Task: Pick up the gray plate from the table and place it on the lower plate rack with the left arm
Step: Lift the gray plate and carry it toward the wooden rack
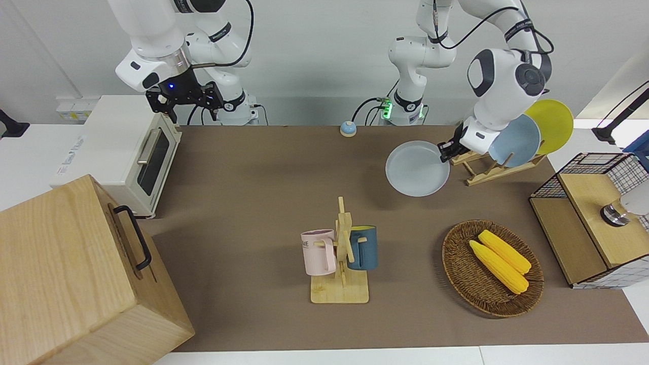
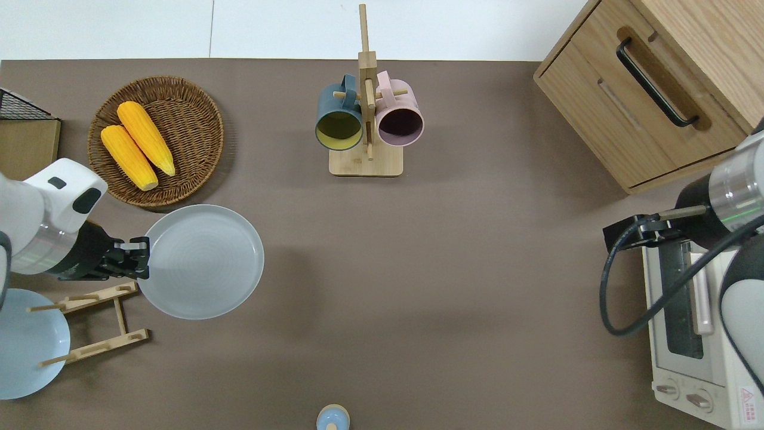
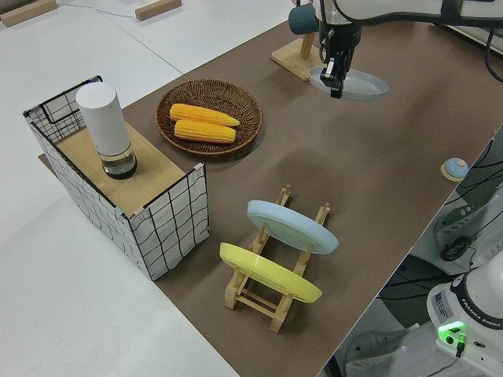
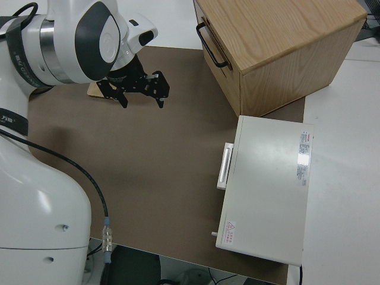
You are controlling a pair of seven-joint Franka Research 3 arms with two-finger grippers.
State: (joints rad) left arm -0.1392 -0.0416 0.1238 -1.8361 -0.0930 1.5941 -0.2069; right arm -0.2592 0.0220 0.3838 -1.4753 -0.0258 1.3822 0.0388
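Note:
The gray plate (image 1: 417,169) (image 2: 202,261) (image 3: 357,82) hangs roughly level well above the table. My left gripper (image 1: 447,151) (image 2: 142,258) (image 3: 336,78) is shut on its rim at the edge toward the rack. In the overhead view the plate is over bare table between the corn basket and the lower plate rack (image 1: 487,170) (image 2: 101,322) (image 3: 275,290), overlapping the rack's open end. A light-blue plate (image 1: 514,141) (image 2: 27,343) and a yellow plate (image 1: 555,124) (image 3: 267,272) lean in the rack's other slots. My right gripper (image 1: 190,104) (image 4: 142,95) is open and parked.
A wicker basket (image 1: 459,263) (image 2: 197,107) with two corn cobs lies farther from the robots than the plate. A mug stand (image 1: 342,253) (image 2: 365,113) carries a pink and a dark blue mug. A wire-sided box (image 1: 583,233), a wooden cabinet (image 1: 76,274) and a toaster oven (image 1: 127,152) stand at the table's ends.

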